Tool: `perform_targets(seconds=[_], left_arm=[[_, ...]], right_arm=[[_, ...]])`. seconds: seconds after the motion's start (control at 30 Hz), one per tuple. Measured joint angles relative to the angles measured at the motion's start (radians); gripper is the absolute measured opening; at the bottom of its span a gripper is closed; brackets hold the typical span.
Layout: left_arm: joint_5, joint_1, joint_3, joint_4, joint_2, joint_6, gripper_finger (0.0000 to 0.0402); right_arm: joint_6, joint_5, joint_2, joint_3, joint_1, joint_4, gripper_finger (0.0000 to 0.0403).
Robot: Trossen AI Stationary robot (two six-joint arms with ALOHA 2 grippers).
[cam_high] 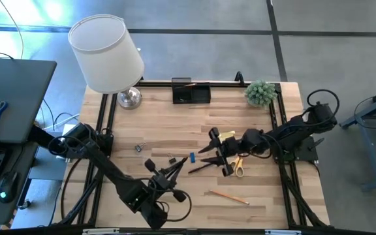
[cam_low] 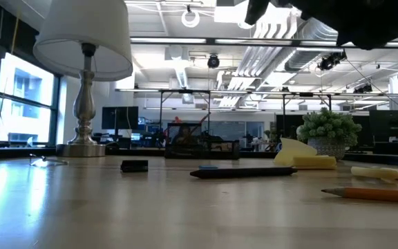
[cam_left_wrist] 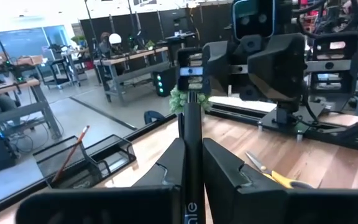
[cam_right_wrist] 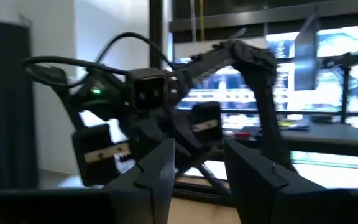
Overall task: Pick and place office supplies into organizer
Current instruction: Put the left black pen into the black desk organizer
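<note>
Your desk (cam_high: 194, 121) carries: lamp (cam_high: 128, 98) at 11 o'clock, organizer (cam_high: 191, 93) at 12, plant (cam_high: 261, 93) at 1, pencil (cam_high: 228, 196) at 5, orange-handled scissors (cam_high: 238, 166) near centre.

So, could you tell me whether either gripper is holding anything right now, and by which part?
The left gripper is shut on a dark pen, gripping its lower end. The right gripper is open and empty.

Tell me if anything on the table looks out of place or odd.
Mostly scattered supplies: a pencil, orange scissors and sticky notes lie loose on the table, outside the organizer. The left gripper is shut on a pen. Nothing looks spilled or broken.
</note>
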Motion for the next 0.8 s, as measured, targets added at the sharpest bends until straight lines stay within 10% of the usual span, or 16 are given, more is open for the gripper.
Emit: perform_targets(seconds=[0.4, 0.8], left_arm=[[0.12, 0.031, 0.0, 0.323, 0.0, 0.324, 0.0021], [0.152, 0.03, 0.0, 0.334, 0.0, 0.334, 0.0019]], right_arm=[[0.032, -0.058, 0.095, 0.104, -0.001, 0.005, 0.0136], [0.024, -0.073, 0.095, 0.104, 0.002, 0.017, 0.0136]])
